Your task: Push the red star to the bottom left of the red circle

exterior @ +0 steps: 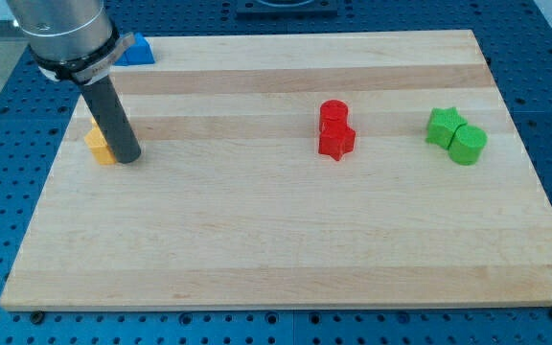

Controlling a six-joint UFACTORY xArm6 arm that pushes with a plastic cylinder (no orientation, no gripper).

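Item 1, my tip: lower end of the dark rod, resting on the tabletop at the frame's left edge, upper-middle height. No gripper is fitted, so nothing opens, closes or holds anything. The tip sits just beside a yellow block, apparently touching its right side; that block's shape is partly hidden by the rod.

Item 2, blue block: upper left corner of the frame, behind the arm, shape unclear.

Item 3, red star: centre-right of the frame, touching the red circle, which lies directly above it.

Item 4, green pair: green star and a green rounded block, touching, far right.

Key relation: the red star lies well apart from my tip, far to the frame's right at roughly the same height. In my judgement I must cross over, come round to the star's right flank, and nudge it leftward so it ends lower left of the circle.
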